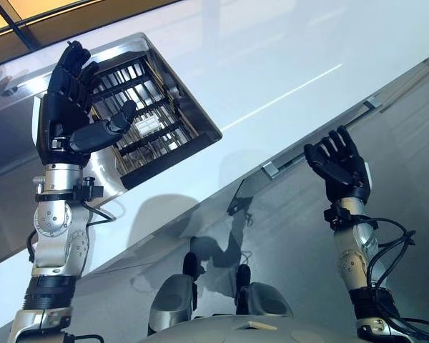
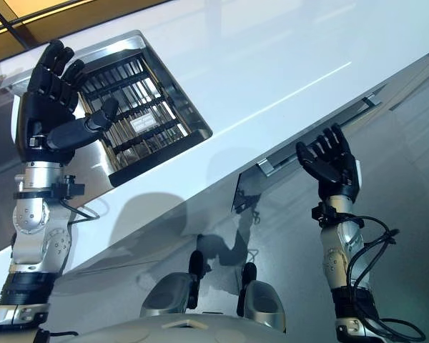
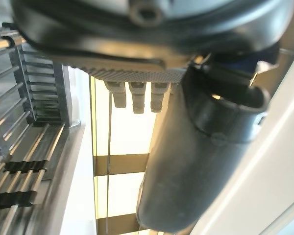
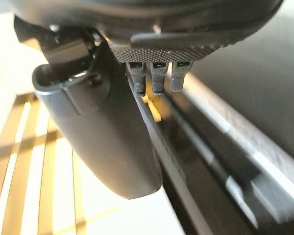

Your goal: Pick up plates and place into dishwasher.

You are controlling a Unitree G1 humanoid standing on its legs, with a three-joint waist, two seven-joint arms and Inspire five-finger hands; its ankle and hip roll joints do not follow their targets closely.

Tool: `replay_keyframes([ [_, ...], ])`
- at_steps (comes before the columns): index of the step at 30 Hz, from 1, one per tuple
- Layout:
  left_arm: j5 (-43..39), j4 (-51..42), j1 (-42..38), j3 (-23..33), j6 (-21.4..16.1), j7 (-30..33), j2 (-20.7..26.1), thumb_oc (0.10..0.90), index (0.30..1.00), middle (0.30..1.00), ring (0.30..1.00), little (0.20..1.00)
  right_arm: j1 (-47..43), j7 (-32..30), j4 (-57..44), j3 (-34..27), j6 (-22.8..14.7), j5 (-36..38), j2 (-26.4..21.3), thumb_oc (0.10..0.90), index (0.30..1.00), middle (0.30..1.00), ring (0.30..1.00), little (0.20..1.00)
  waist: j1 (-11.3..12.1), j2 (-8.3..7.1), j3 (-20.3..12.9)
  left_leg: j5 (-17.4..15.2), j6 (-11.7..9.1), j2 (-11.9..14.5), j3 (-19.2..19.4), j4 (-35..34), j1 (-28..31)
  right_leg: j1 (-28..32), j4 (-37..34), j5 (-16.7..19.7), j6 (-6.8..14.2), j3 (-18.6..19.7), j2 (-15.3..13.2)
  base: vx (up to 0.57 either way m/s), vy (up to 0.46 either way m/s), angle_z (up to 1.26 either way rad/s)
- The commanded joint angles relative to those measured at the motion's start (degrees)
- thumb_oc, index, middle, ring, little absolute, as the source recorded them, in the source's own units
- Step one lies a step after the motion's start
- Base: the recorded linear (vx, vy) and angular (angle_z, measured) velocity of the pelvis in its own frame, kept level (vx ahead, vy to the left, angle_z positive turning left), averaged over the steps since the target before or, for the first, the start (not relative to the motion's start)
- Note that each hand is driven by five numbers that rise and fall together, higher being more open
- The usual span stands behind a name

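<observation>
My left hand [image 1: 64, 107] is raised with straight fingers and holds nothing. It stands in front of a steel basin with a dark wire rack [image 1: 154, 121] set into the white counter [image 1: 286, 57]. In the left wrist view its thumb [image 3: 201, 161] sticks out beside the rack's bars [image 3: 24, 161]. My right hand [image 1: 339, 168] is also open and holds nothing, just below the metal strip [image 1: 372, 103] along the top edge of the grey dishwasher front [image 1: 293, 236]. Its thumb [image 4: 98, 132] shows beside that dark edge [image 4: 225, 147].
The white counter runs slantwise across the view, with a steel surface [image 1: 7, 150] left of the basin. A yellow-lit strip [image 1: 28, 14] lies beyond the counter's far edge.
</observation>
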Motion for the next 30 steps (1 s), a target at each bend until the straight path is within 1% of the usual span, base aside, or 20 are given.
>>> replay_keyframes([
  [1,-3.5,1.9,-0.3,-0.8,-5.1,-1.8,-4.4,0.8,0.9,0.9,0.9,0.9,-0.6,-7.4,0.7,-4.8,-8.4,-4.8,-2.9,0.8,0.9,0.9,0.9,0.9,-2.3,1.87,-3.9,-5.4,4.1,-3.1,3.0,-4.7,5.4,-2.5,4.1,-2.3,1.3,0.6,3.4,0.01,0.039,-0.01],
  [2,-3.6,2.1,-0.6,-1.2,-5.2,-1.8,-4.6,0.8,0.9,0.9,0.9,0.9,-0.3,-11.3,3.4,-5.2,-8.1,-5.7,-3.1,0.8,0.9,0.9,0.9,0.9,-2.6,2.14,-4.1,-5.6,4.2,-3.1,3.2,-4.8,5.9,-2.3,4.2,-2.4,1.2,0.8,3.4,0.01,0.037,-0.05],
  [3,-3.7,2.2,-0.8,-1.3,-5.0,-1.8,-4.7,0.8,0.9,0.9,0.9,0.9,0.1,-13.1,5.9,-5.7,-8.0,-5.9,-2.9,0.8,0.9,0.9,0.9,0.9,-2.8,2.32,-4.2,-5.7,4.2,-3.0,3.2,-5.0,6.2,-2.0,4.1,-2.4,1.2,0.9,3.5,0.0,0.036,-0.07],
  [6,-3.1,2.6,-1.2,-1.6,-4.8,-1.1,-4.7,0.8,0.9,0.9,0.9,0.9,0.6,-14.9,10.4,-6.1,-6.8,-7.3,-2.7,0.8,0.9,0.9,0.9,0.9,-3.1,2.56,-4.3,-5.8,4.2,-3.0,3.3,-5.6,6.9,-1.6,3.6,-2.3,1.2,1.1,3.6,0.0,0.013,-0.07],
  [7,-3.0,2.6,-1.3,-1.6,-4.8,-1.0,-4.7,0.8,0.9,0.9,0.9,0.9,0.8,-15.0,11.3,-6.1,-6.5,-7.3,-2.6,0.8,0.9,0.9,0.9,0.9,-3.2,2.61,-4.4,-5.7,4.1,-2.9,3.3,-5.8,7.1,-1.5,3.4,-2.2,1.2,1.2,3.6,0.0,0.0,0.0],
  [11,-2.9,2.4,-1.2,-1.4,-4.7,-0.4,-4.8,0.8,0.9,0.9,0.9,0.9,2.3,-14.3,19.2,-5.1,-5.1,-11.0,-1.6,0.8,0.9,0.9,0.9,0.9,-3.3,2.93,-5.1,-5.4,3.7,-2.8,3.3,-7.0,7.5,-1.0,2.0,-1.9,1.3,1.3,3.9,-0.02,-0.006,-0.04],
  [13,-2.6,2.2,-1.4,-1.3,-4.2,0.2,-4.8,0.8,0.9,0.9,0.9,0.9,2.9,-12.9,23.5,-3.9,-2.6,-12.4,-1.3,0.8,0.9,0.9,0.9,0.9,-3.4,2.98,-5.7,-5.2,3.5,-2.9,3.3,-7.7,7.7,-0.6,0.9,-1.6,1.2,1.4,4.1,-0.01,-0.008,-0.02],
  [14,-2.5,2.1,-1.5,-1.3,-4.1,0.3,-4.7,0.8,0.9,0.9,0.9,0.9,3.0,-12.9,24.1,-3.7,-1.9,-12.6,-1.3,0.8,0.9,0.9,0.9,0.9,-3.4,2.97,-5.8,-5.1,3.4,-2.9,3.3,-7.8,7.7,-0.5,0.7,-1.6,1.2,1.4,4.1,-0.01,-0.019,-0.04],
  [16,-2.1,1.9,-1.5,-1.3,-3.9,0.6,-4.7,0.8,0.9,0.9,0.9,0.9,3.5,-10.2,27.8,-2.5,0.0,-12.2,-0.9,0.8,0.9,0.9,0.9,0.9,-3.3,2.95,-6.2,-5.1,3.3,-2.9,3.3,-8.2,7.8,-0.3,0.0,-1.4,1.1,1.5,4.3,0.0,-0.011,-0.03],
  [21,-1.9,1.3,-2.0,-1.2,-3.1,1.3,-4.4,0.8,0.9,0.9,0.9,0.9,4.4,-0.5,39.1,-0.8,7.6,-13.0,-0.7,0.8,0.9,0.9,0.9,0.9,-3.0,2.76,-7.4,-4.7,2.9,-3.1,3.3,-9.1,8.0,0.4,-2.1,-0.8,1.0,1.4,4.7,0.0,-0.007,0.0],
  [22,-1.8,1.3,-2.3,-1.3,-2.9,1.5,-4.4,0.8,0.9,0.9,0.9,0.9,4.5,1.9,41.4,-0.4,8.7,-13.4,-0.8,0.8,0.9,0.9,0.9,0.9,-3.0,2.72,-7.6,-4.6,2.8,-3.1,3.4,-9.2,8.0,0.5,-2.5,-0.7,1.0,1.3,4.8,-0.01,-0.03,0.01],
  [25,-1.8,1.0,-3.2,-1.8,-2.1,2.5,-4.1,0.8,0.9,0.9,0.9,0.9,4.6,6.0,47.6,1.3,11.5,-12.4,-0.6,0.8,0.9,0.9,0.9,0.9,-2.6,2.68,-8.1,-4.7,2.9,-3.1,3.3,-9.2,8.1,0.9,-2.7,-0.9,0.8,1.2,5.0,0.0,-0.034,0.01],
  [27,-1.7,1.0,-3.6,-1.9,-1.8,3.0,-4.1,0.8,0.9,0.9,0.9,0.9,4.8,6.7,48.8,1.8,12.1,-11.5,-0.4,0.8,0.9,0.9,0.9,0.9,-2.6,2.68,-8.3,-4.6,2.9,-3.1,3.2,-9.3,8.2,1.0,-2.8,-0.9,0.7,1.2,5.1,-0.01,-0.022,0.07],
  [30,-1.4,1.0,-4.0,-2.1,-1.7,4.1,-4.2,0.8,0.9,0.9,0.9,0.9,5.2,9.3,50.7,2.7,13.1,-12.7,0.2,0.8,0.9,0.9,0.9,0.9,-2.6,2.82,-8.6,-4.6,2.9,-3.2,3.0,-9.6,8.5,1.4,-3.0,-1.1,0.6,1.1,5.3,0.0,-0.006,0.02],
])
